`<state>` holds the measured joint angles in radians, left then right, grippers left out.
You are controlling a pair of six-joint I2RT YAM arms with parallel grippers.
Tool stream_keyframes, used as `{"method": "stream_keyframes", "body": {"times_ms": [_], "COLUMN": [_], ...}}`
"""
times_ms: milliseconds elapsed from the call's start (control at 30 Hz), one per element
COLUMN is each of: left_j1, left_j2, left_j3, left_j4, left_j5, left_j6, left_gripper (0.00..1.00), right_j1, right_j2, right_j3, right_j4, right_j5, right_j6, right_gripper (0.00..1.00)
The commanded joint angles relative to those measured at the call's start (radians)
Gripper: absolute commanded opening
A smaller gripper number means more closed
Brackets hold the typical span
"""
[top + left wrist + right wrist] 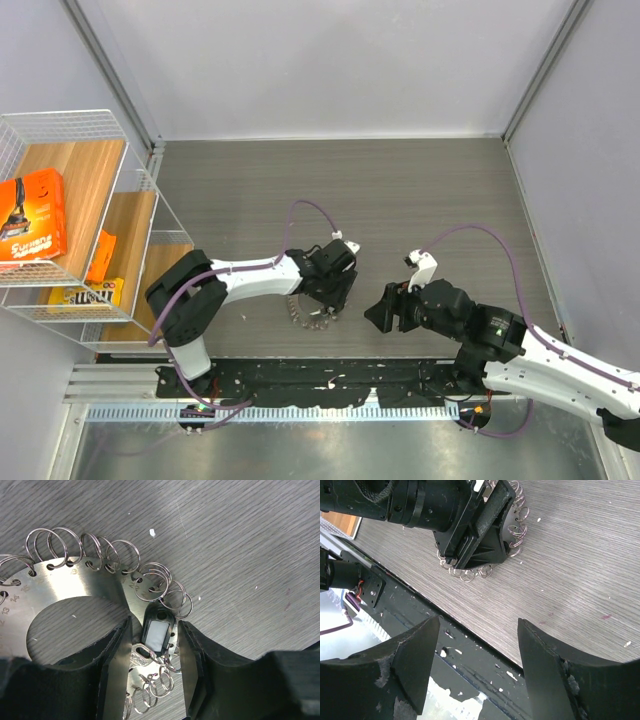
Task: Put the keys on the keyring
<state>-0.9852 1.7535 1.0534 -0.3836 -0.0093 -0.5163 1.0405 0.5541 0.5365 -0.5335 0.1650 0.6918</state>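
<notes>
Left gripper (155, 626) jaws, nearest, stand parted astride the dark-headed key (157, 634), not yet pinching it; key lies at the rim of the keyring (75, 587) disc, among its split rings (152, 580), on the worktop (240, 540); risk: closing may snag a neighbouring ring and drag the whole disc; right gripper (477, 626) hangs released, empty, well apart.

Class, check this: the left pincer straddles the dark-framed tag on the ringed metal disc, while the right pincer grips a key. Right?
No: the right pincer is open and empty, as the right wrist view shows. The left pincer does straddle the dark-framed tag on the ringed metal disc.
</notes>
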Motion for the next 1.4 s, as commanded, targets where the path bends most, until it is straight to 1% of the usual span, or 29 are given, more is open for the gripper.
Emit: {"method": "stream_keyframes", "body": {"times_ms": [0, 267, 300, 433, 567, 600, 633, 767, 967, 1067, 1100, 1167, 1200, 1367], "left_j1": [0.005, 0.006, 0.005, 0.005, 0.005, 0.006, 0.005, 0.006, 0.006, 0.005, 0.005, 0.003, 0.003, 0.003], "left_j2": [0.005, 0.018, 0.020, 0.009, 0.021, 0.024, 0.023, -0.012, -0.136, -0.186, -0.196, -0.209, -0.213, -0.206], "left_j3": [-0.009, -0.020, -0.021, -0.035, -0.039, -0.041, -0.044, -0.050, -0.055, -0.040, -0.033, -0.036, -0.038, -0.058], "left_j4": [0.014, -0.018, -0.029, -0.040, -0.038, -0.038, -0.032, -0.034, -0.060, -0.103, -0.115, -0.126, -0.127, -0.123], "left_j5": [-0.024, -0.044, -0.052, -0.064, -0.052, -0.049, -0.047, -0.058, -0.113, -0.136, -0.141, -0.139, -0.139, -0.141], "left_j6": [0.007, -0.014, -0.017, -0.025, -0.034, -0.037, -0.040, -0.042, -0.028, -0.022, -0.021, -0.017, -0.017, -0.016], "left_gripper": [0.47, 0.47, 0.45, 0.35, 0.31, 0.29, 0.24, 0.00, 0.00, 0.00, 0.03, 0.18, 0.23, 0.37], "right_j1": [-0.002, -0.002, -0.002, -0.002, -0.002, -0.002, -0.002, -0.003, -0.002, -0.002, -0.002, -0.002, -0.002, -0.002], "right_j2": [-0.003, -0.016, -0.017, -0.016, -0.022, -0.020, -0.025, -0.031, -0.031, -0.023, -0.022, -0.020, -0.020, -0.022], "right_j3": [-0.006, -0.013, -0.015, -0.017, -0.012, -0.010, -0.009, 0.000, 0.011, 0.017, 0.017, 0.019, 0.022, 0.017], "right_j4": [0.058, 0.059, 0.059, 0.064, 0.066, 0.064, 0.063, 0.050, 0.047, 0.049, 0.049, 0.049, 0.049, 0.056], "right_j5": [-0.005, -0.015, -0.016, -0.019, -0.025, -0.025, -0.027, -0.025, -0.024, -0.024, -0.025, -0.025, -0.024, -0.030], "right_j6": [0.008, 0.014, 0.017, 0.018, 0.018, 0.020, 0.020, 0.020, 0.017, 0.018, 0.017, 0.017, 0.017, 0.020], "right_gripper": [0.70, 0.70, 0.70, 0.70, 0.70, 0.70, 0.71, 0.70, 0.71, 0.71, 0.70, 0.71, 0.71, 0.71]}}
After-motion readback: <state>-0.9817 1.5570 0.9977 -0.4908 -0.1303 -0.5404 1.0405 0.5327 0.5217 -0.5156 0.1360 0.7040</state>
